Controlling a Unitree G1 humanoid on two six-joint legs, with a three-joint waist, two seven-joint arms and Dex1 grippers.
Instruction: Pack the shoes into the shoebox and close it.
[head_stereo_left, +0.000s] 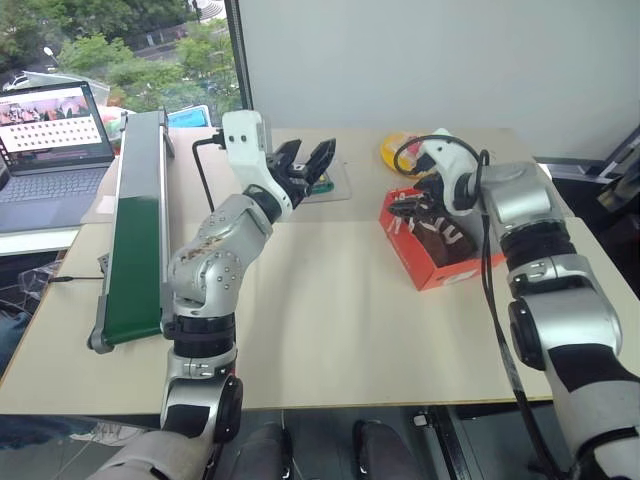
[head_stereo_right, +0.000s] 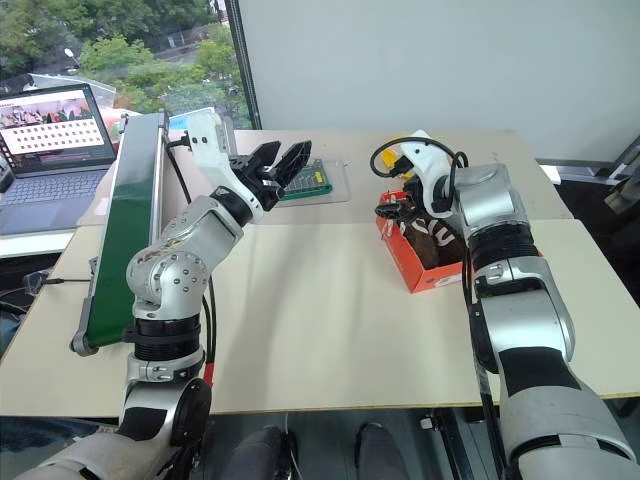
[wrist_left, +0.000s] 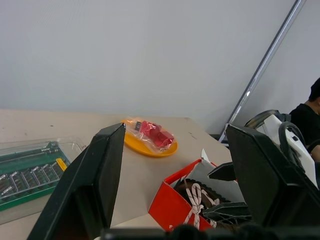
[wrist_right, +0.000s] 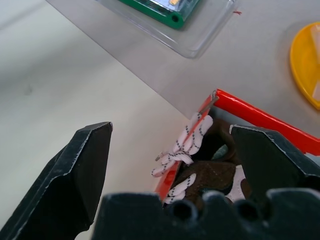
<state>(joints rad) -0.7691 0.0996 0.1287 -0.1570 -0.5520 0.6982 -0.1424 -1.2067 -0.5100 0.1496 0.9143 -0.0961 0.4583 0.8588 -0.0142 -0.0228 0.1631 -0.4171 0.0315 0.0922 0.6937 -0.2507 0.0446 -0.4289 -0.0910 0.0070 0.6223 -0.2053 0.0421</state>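
Shoes (wrist_right: 210, 175), dark brown with cream laces, lie inside the orange-red shoebox (head_stereo_left: 455, 272), which sits right of centre on the pale table (head_stereo_left: 330, 320); one lace bow hangs over the box's red wall. Directly above the box's far end, the right gripper (head_stereo_left: 408, 206) has its fingers spread wide with nothing between them. At upper centre of the frame the left gripper (head_stereo_left: 306, 160) is raised off the table, jaws apart and empty. Behind it lies a clear tray (head_stereo_left: 335, 185) with a green board; a yellow plate (wrist_left: 150, 146) sits past the box.
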